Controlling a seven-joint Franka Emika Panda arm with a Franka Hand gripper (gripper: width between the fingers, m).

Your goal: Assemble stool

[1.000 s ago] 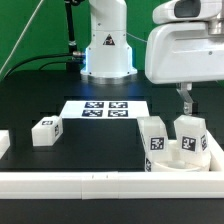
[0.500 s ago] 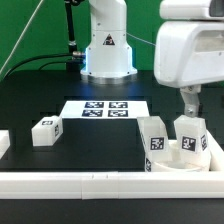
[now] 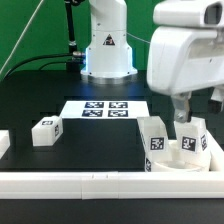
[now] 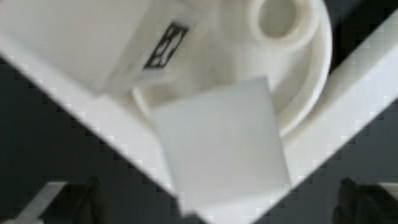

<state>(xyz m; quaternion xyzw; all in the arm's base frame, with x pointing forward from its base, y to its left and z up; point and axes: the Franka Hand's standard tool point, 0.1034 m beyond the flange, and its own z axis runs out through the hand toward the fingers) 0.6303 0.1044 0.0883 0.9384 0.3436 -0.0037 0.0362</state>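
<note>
The white round seat disc (image 3: 186, 163) lies at the exterior view's right, against the front rail. Two white tagged legs stand upright on it, one (image 3: 153, 138) nearer the middle and one (image 3: 194, 137) further right. A third leg (image 3: 45, 131) lies loose on the black table at the left. My gripper (image 3: 184, 113) hangs just above the right-hand leg. In the wrist view the gripper (image 4: 217, 205) is open, with its dark fingers (image 4: 63, 202) wide apart on either side of that leg (image 4: 222, 140). The seat (image 4: 214, 40) shows behind it.
The long white rail (image 3: 90, 182) runs along the table's front edge. The marker board (image 3: 105, 108) lies flat in the middle. The robot base (image 3: 106, 50) stands behind it. Another white part (image 3: 3, 143) shows at the left edge.
My gripper has come down and a little to the exterior view's left, closer over the right-hand upright leg. The parts have not moved.
</note>
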